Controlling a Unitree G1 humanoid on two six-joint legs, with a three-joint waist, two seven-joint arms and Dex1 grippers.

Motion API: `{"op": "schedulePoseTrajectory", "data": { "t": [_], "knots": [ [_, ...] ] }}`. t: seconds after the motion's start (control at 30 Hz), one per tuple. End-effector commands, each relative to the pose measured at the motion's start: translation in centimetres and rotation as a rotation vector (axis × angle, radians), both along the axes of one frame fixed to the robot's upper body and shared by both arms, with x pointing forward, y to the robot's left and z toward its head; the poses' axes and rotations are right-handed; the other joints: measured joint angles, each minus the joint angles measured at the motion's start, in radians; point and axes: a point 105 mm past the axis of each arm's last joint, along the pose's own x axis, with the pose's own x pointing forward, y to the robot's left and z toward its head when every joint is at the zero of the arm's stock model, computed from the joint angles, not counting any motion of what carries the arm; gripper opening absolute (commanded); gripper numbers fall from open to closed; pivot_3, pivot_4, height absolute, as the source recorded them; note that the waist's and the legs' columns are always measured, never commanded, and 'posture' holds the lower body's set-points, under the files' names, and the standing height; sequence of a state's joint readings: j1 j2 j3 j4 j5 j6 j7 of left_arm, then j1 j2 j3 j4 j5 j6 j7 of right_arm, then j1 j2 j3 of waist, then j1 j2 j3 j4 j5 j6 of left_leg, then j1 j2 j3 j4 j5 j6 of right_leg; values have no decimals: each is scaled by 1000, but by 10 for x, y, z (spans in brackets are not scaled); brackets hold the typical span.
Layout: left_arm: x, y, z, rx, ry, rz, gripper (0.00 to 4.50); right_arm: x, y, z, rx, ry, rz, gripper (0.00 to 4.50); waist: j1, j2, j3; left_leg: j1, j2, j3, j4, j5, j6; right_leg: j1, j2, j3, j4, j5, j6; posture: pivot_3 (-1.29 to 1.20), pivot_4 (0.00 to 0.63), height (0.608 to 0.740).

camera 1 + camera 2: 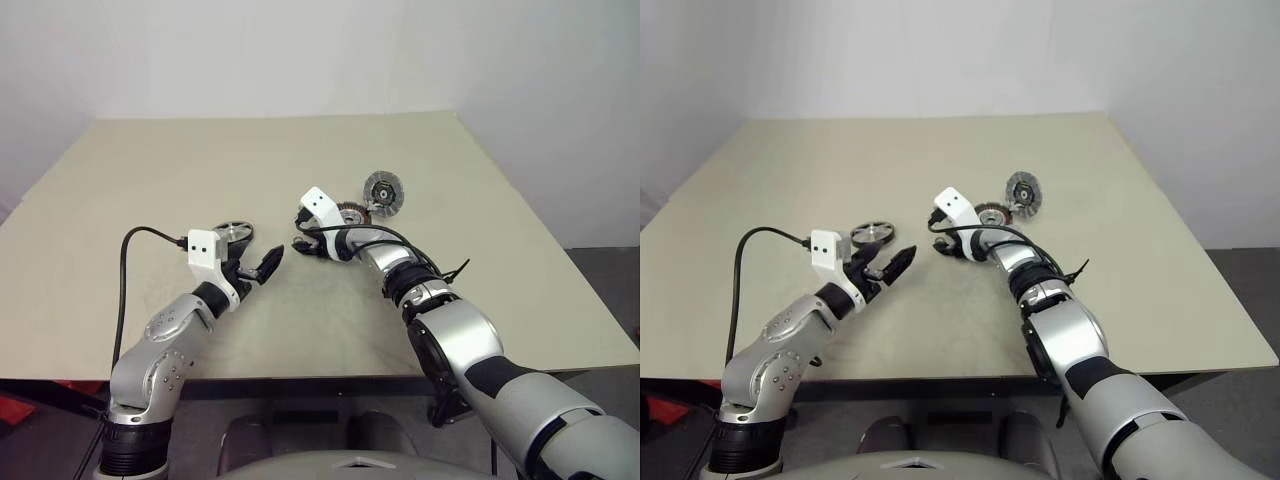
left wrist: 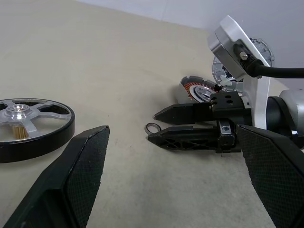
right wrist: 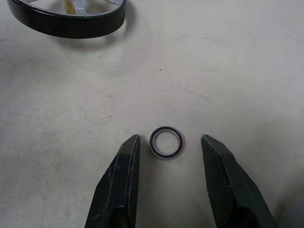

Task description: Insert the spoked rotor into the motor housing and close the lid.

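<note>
Now the right pincer [image 3: 168, 156] hangs spread around a tiny ring [image 3: 166, 142] on the desk [image 3: 228, 71]; the left pincer [image 2: 175, 175] is spread wide near the spoked rotor [image 2: 33, 126].

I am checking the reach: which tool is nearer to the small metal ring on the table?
Right. The right tool has its open fingers on either side of the small metal ring. The left tool hovers apart from it, nearer the spoked rotor.
</note>
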State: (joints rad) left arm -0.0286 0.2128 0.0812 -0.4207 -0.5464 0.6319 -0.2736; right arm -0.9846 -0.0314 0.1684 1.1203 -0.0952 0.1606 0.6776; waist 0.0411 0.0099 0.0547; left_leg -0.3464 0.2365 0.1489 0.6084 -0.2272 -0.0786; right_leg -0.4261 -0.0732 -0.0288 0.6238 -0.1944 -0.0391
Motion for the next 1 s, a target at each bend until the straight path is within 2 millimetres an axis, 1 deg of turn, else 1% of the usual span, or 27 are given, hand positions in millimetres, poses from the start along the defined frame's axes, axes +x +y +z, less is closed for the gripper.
{"op": "schedulePoseTrajectory", "data": {
  "t": [0.03,0.07,0.17,0.27,0.57,0.63,0.77,0.83,0.9,1.0],
  "knots": [
    [1,2,13,7,-55,6,4500,-2,3,2,18,9,13,2280,0,0,0,0,0,0,0,0,0,0,0,0,0,0,0,0,0,740],
    [1,2,13,7,-56,7,4500,-2,3,1,16,13,11,2280,0,0,0,0,0,0,0,0,0,0,0,0,0,0,0,0,0,740],
    [1,3,13,9,-57,10,4500,-2,2,0,13,16,5,1665,0,0,0,0,0,0,0,0,0,0,0,0,0,0,0,0,0,740],
    [2,3,13,11,-57,11,4500,-1,2,2,11,9,9,747,0,0,0,1,0,0,0,0,0,0,0,0,0,0,0,0,0,740],
    [2,4,13,13,-58,10,4500,1,0,6,14,-6,4,747,0,0,0,1,0,0,0,0,0,1,0,0,1,0,0,0,0,740],
    [2,4,13,12,-58,10,4500,3,1,16,34,-27,22,747,1,0,0,1,0,0,0,0,0,1,0,0,1,0,0,0,0,740],
    [1,4,13,10,-56,11,4500,1,5,48,102,-73,86,747,2,0,0,0,0,0,0,0,0,0,0,0,0,0,0,0,0,740],
    [1,4,13,9,-55,9,4500,1,-1,62,113,-93,83,747,2,0,0,0,0,0,-1,0,0,0,0,0,-1,0,0,0,0,740],
    [2,3,13,8,-55,7,4500,4,-10,66,102,-106,56,747,3,0,0,0,0,0,-1,0,0,0,0,0,-1,0,0,0,0,740],
    [2,2,12,7,-54,2,4500,11,-26,67,73,-114,4,747,3,0,0,1,0,0,-1,0,-1,0,0,0,0,0,0,0,0,740]
  ]
}}
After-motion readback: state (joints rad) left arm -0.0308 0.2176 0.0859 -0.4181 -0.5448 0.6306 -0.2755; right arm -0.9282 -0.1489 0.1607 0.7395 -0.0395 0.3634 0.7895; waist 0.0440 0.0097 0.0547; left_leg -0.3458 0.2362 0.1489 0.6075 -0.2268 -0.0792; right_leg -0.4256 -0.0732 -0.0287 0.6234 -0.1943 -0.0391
